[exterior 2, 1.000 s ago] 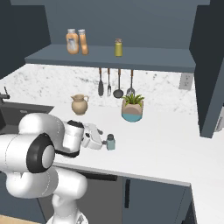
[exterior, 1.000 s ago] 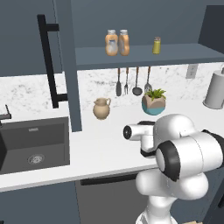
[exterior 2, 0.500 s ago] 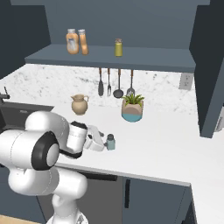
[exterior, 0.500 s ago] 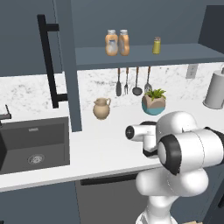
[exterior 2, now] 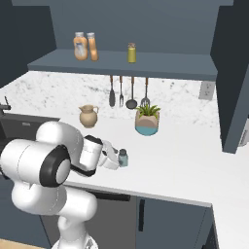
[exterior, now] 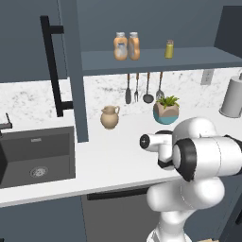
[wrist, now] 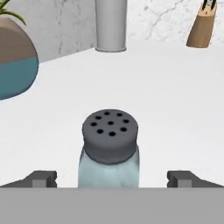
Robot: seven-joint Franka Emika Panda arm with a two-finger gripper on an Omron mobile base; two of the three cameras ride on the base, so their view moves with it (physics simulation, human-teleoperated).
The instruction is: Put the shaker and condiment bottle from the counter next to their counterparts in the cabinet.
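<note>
Start with the cabinet [exterior: 71, 71]: its door with the long bar handle stands swung out over the worktop [exterior: 113, 156], so the open shelf [exterior 2: 146, 65] is reachable from the front. On that shelf you have two orange bottles [exterior 2: 85, 46] standing side by side near its left end, which suggests the condiment bottle is already next to its counterpart; which of the two is which cannot be told. The yellow shaker [exterior 2: 131, 52] stands alone near the middle of the shelf, with bare shelf on either side of it.

On the worktop, a tan jug [exterior: 109, 116] and a potted plant [exterior: 166, 109] sit toward the back wall, beneath the hanging utensils [exterior: 142, 89], well clear of the working area.

The shaker [wrist: 110, 148] stands upright near the front edge of the worktop, forward of the plant. The pincer [wrist: 112, 178] is released, jaws fully spread, one fingertip on each side of the shaker body and neither touching it. This low, level approach puts the grip on the translucent body below the cap, so the shaker stays upright. Judged from this, the step in hand is closing on the shaker.
</note>
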